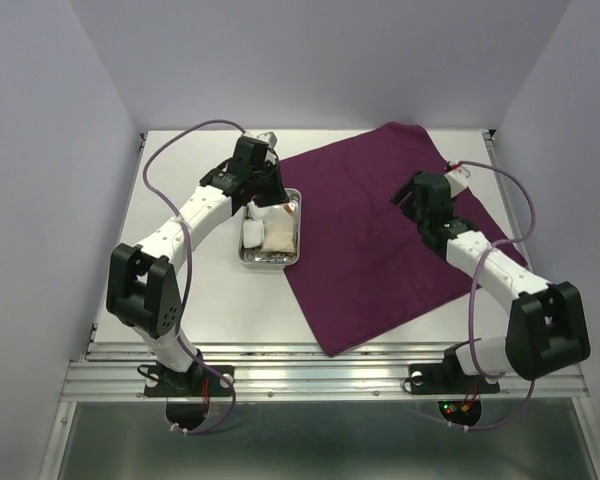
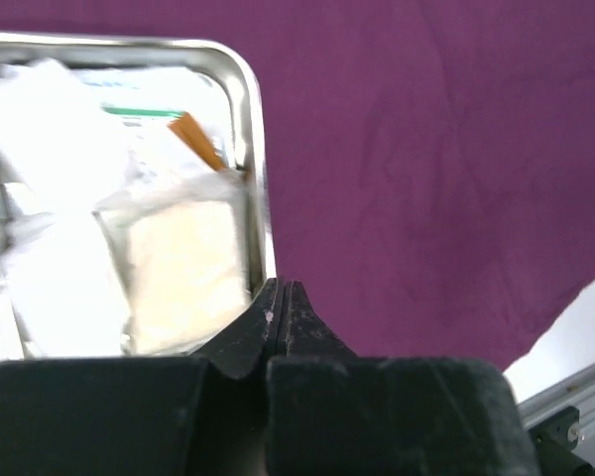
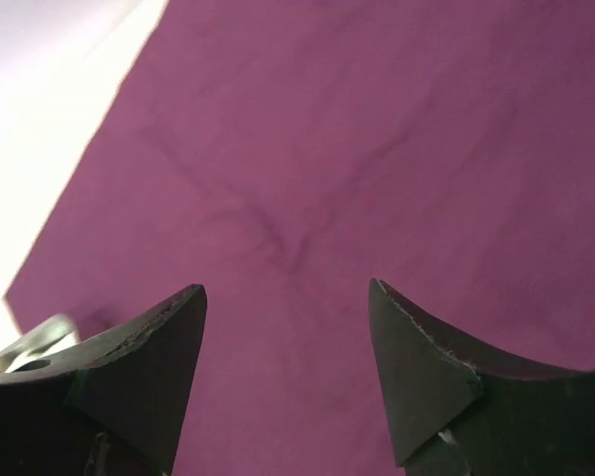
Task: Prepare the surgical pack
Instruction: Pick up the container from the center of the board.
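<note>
A dark-purple cloth (image 1: 390, 230) lay spread flat on the white table (image 1: 180, 170), turned cornerwise so that one corner pointed to the far side and another toward the near edge. It covered the middle and right of the table. A small steel tray (image 1: 270, 262) sat at the cloth's left edge. Its right rim was against or over the purple fabric, though how far it rested on the cloth could not be told.

The tray held white packets (image 1: 252, 235) on its left side and a clear packet of cream gauze (image 1: 278, 238) on its right. In the left wrist view an orange strip (image 2: 196, 142) showed among the packets at the tray's far end, beside a label with a green line. No scissors or forceps could be made out.

The left end effector (image 1: 267, 198) hung over the far part of the tray. In the wrist view it was closed (image 2: 281, 297), its two fingers pressed together with nothing between them, and the tips were just above the tray's right rim (image 2: 258, 149).

The right end effector (image 1: 408, 197) was over the right part of the cloth, well apart from the tray. Its fingers stood wide open (image 3: 288, 327) and empty above the lightly creased fabric (image 3: 377, 149). A small shiny scrap (image 3: 35, 342) at the lower left of that view was too blurred to tell.
</note>
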